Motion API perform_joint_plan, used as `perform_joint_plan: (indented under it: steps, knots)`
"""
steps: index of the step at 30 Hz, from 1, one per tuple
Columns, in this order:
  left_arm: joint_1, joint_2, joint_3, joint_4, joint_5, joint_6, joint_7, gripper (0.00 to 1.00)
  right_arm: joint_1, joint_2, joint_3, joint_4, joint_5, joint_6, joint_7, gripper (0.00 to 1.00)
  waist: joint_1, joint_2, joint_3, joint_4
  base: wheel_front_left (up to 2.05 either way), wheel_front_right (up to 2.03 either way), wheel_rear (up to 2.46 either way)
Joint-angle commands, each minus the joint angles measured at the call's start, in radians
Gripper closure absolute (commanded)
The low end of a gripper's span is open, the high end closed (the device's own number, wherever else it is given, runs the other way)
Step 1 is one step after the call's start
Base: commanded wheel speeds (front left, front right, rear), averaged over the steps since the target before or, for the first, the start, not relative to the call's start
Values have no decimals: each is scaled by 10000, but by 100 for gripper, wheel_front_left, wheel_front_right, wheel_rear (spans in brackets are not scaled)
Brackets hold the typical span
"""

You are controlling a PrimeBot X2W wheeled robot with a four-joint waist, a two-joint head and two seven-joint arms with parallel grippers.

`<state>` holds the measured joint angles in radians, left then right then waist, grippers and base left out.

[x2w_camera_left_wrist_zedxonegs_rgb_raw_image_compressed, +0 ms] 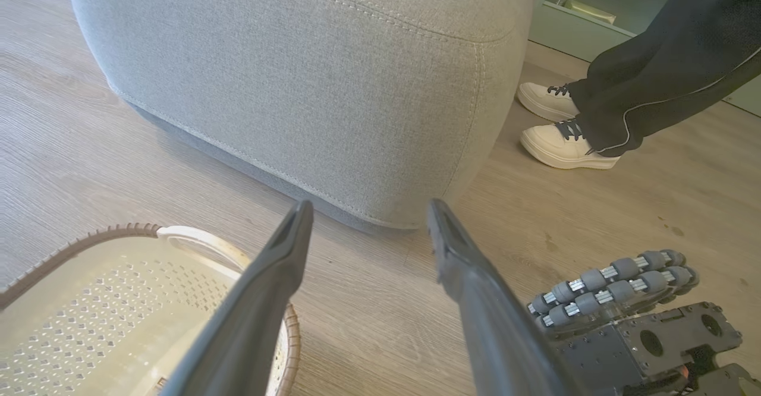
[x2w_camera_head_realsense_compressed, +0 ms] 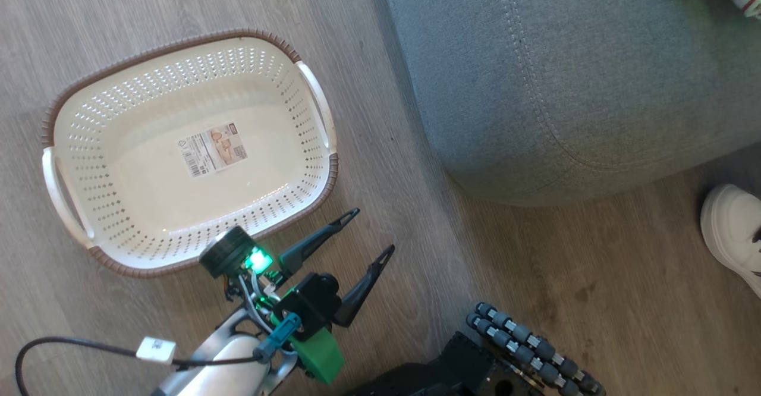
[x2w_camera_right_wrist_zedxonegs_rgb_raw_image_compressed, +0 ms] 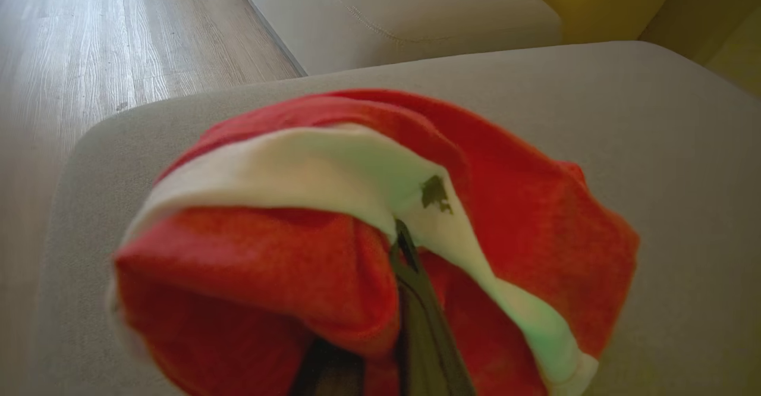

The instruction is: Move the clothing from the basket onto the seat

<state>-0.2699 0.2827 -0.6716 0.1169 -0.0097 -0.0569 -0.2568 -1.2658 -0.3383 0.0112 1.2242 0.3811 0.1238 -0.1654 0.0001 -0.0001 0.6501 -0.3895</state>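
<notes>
- Over the seat [x2w_camera_right_wrist_zedxonegs_rgb_raw_image_compressed: 654, 116], the right gripper [x2w_camera_right_wrist_zedxonegs_rgb_raw_image_compressed: 404, 247] is holding the clothing [x2w_camera_right_wrist_zedxonegs_rgb_raw_image_compressed: 267, 265], fingers clamped together in the fabric. Can't tell if it's touching down.
- Basket [x2w_camera_head_realsense_compressed: 77, 146] is sitting empty on the floor. Left gripper [x2w_camera_head_realsense_compressed: 371, 229] is hovering beside it, fingers apart.
- Risk: fabric is bunching around the fingers, so on release it may snag and drag off.
- Long axis is running across the right wrist view, white trim facing up.
</notes>
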Motion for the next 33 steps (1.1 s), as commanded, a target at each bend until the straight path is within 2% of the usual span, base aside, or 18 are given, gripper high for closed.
perform_joint_plan:
  steps: [1, 3, 4, 5, 6, 12, 19, 28, 33]
  knots:
    - [-63, -15, 230, -292, -44, 114, -49, 0, -23, -18, 198, -123, 224, 69, 250, 100, -1, 1, -34, 20, 0, 0, 0]
    - [-83, -27, 220, -274, -72, 120, -49, 0, 46, -49, 442, -102, 345, 69, 391, 100, -1, 1, -78, 30, 0, 0, 0]
    - [-93, -31, 214, -265, -83, 122, -49, 0, 56, -117, 551, -117, 355, 69, 327, 72, -1, 1, -102, 26, 0, 0, 0]
    - [-105, -41, 210, -265, -98, 125, -49, 0, 62, -160, 634, -127, 389, 69, 251, 15, -1, 1, -140, 20, 0, 0, 0]
    - [-119, -61, 209, -274, -120, 129, -49, 0, 69, -167, 685, -118, 462, 69, 205, 0, -1, 1, -182, 15, 0, 0, 0]
    - [-202, -279, 70, -191, -234, 65, -49, 0, 120, -336, 1256, -208, 807, 69, 372, 0, -1, 1, -704, 8, 0, 0, 0]
    - [-227, -778, -155, 7, -372, -2, -49, 0, 325, -943, 2295, -675, 863, 69, 261, 0, -1, 1, -1763, 124, 0, 0, 0]
    - [-74, -1595, -235, 177, -553, 30, -49, 0, 881, -1958, 3464, -1850, 1428, 69, -13, 0, -1, 1, -3400, 601, 0, 0, 0]
    - [134, -1929, -70, 189, -681, 149, -49, 0, 1540, -2271, 4061, -2974, 1962, 69, -297, 0, -1, 1, -4388, 1011, 0, 0, 0]
